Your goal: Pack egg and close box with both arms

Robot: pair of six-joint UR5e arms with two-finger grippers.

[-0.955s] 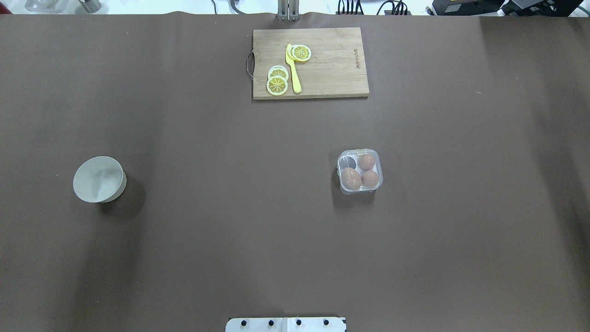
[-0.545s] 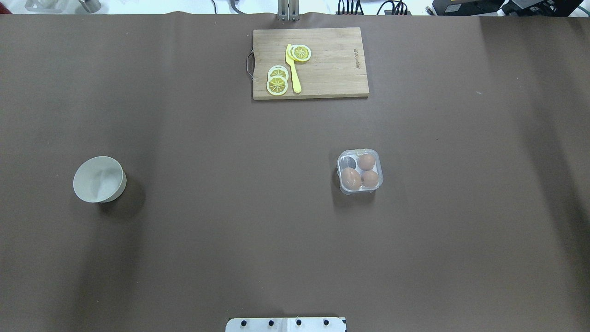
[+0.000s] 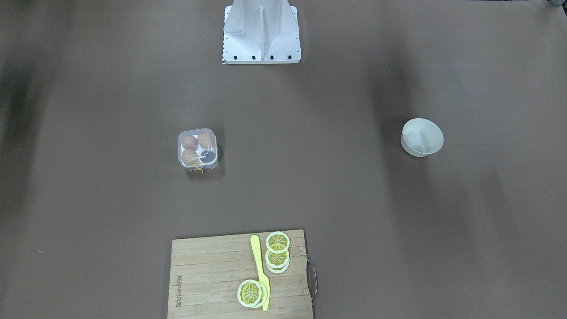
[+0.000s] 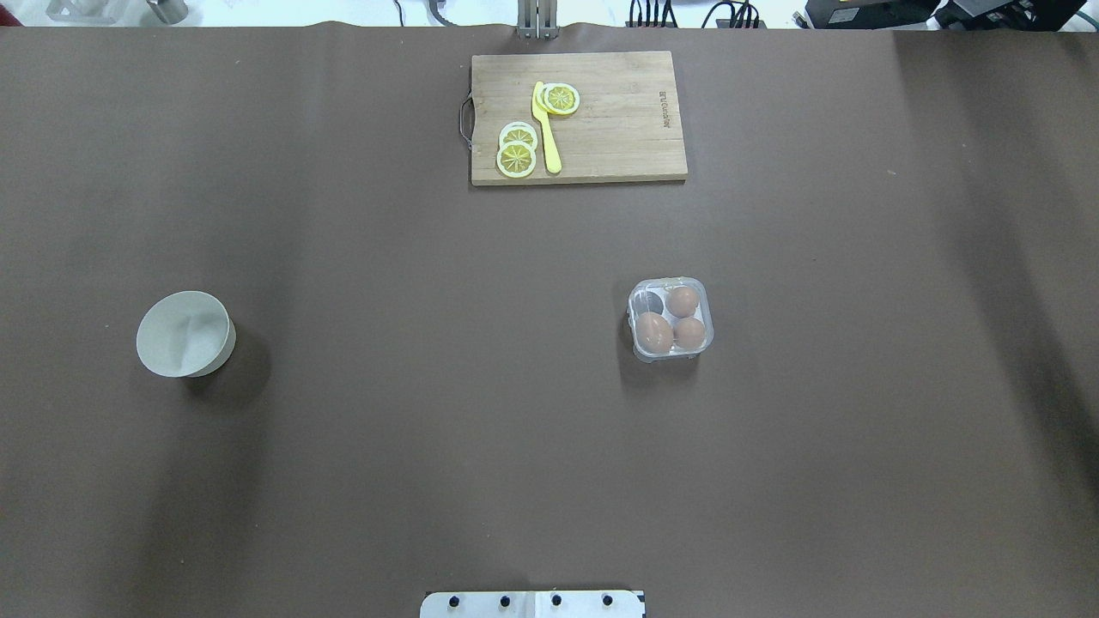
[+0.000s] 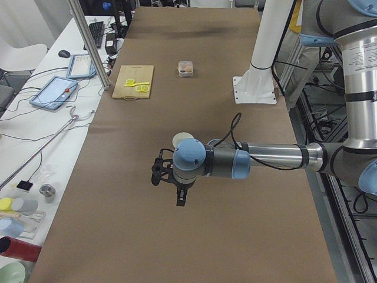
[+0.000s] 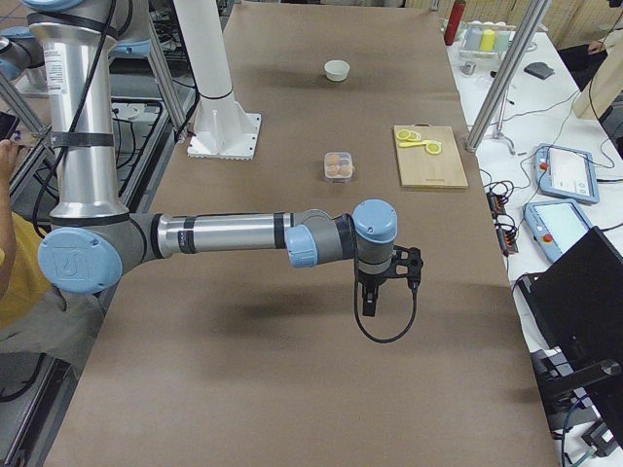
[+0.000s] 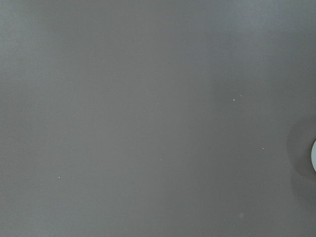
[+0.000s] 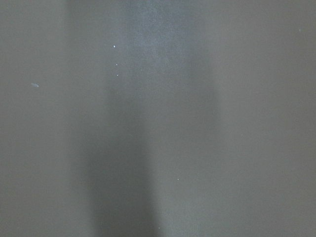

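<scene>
The clear box [image 4: 670,319] stands right of the table's middle and also shows in the front view [image 3: 198,149]. Three brown eggs [image 4: 654,333] sit in its cups; the fourth cup looks dark. I cannot tell the eggs apart. The see-through lid seems to lie over the cups. Both arms show only in the side views. The left gripper [image 5: 181,198] hangs above bare table near the white bowl, far from the box. The right gripper [image 6: 370,302] hangs above bare table, nearer that camera than the box [image 6: 338,166]. I cannot tell whether either is open or shut.
A white bowl [image 4: 185,335] stands at the left. A wooden cutting board [image 4: 579,118] with lemon slices and a yellow knife lies at the far edge. The white stand base [image 3: 261,31] is at the robot's side. Both wrist views show brown table cover, the left one also a sliver of the white bowl.
</scene>
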